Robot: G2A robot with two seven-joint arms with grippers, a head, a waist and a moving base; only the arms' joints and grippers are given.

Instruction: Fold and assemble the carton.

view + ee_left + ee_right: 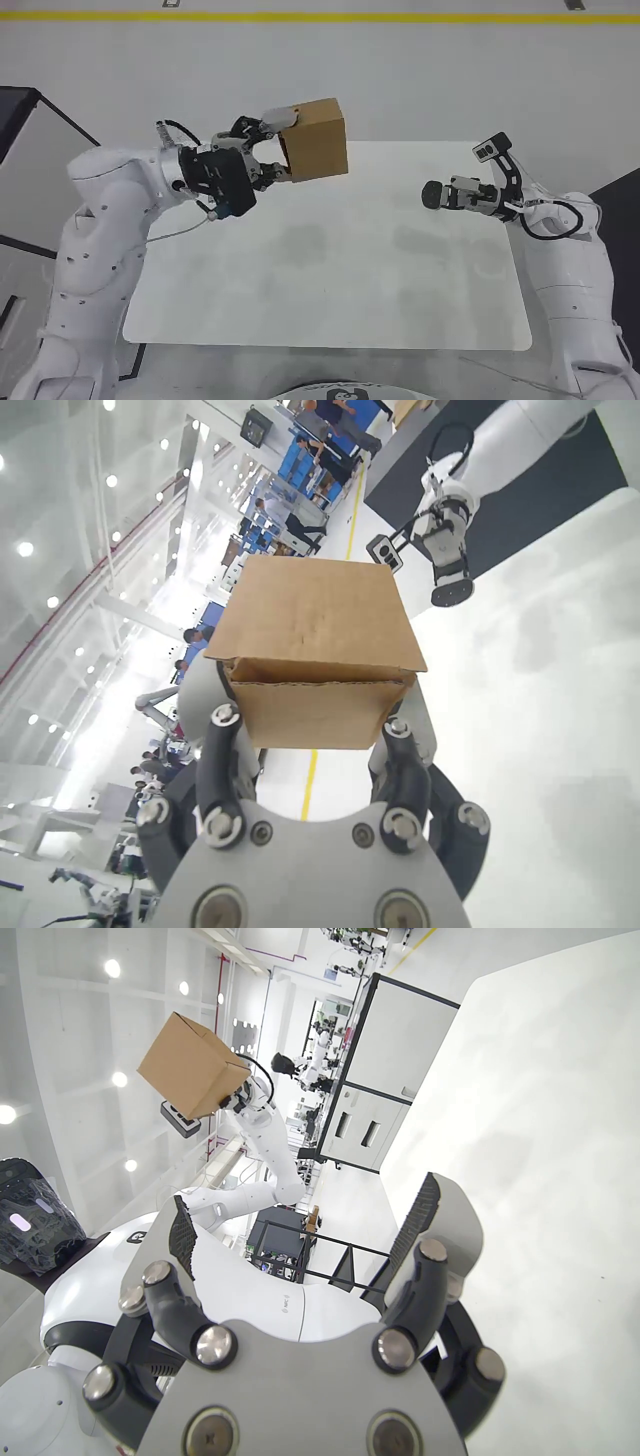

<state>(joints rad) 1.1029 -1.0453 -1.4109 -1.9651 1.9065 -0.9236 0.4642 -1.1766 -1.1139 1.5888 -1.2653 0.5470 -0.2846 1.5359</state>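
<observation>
A brown cardboard carton [315, 139], folded up into a box shape, is held in the air over the far left part of the white table [330, 260]. My left gripper [283, 140] is shut on the carton, one finger on each side of its near end; in the left wrist view the carton [312, 640] sits between the fingers [217, 730] with a flap tucked under its top panel. My right gripper [432, 194] hangs open above the table's right side, apart from the carton, nothing between its ribbed pads [417, 1213]. From the right wrist the carton [192, 1065] shows far off.
The white table top is bare under both arms. A black frame stand [30, 110] is beside the table's left side, and a yellow floor line [320, 17] runs beyond the far edge.
</observation>
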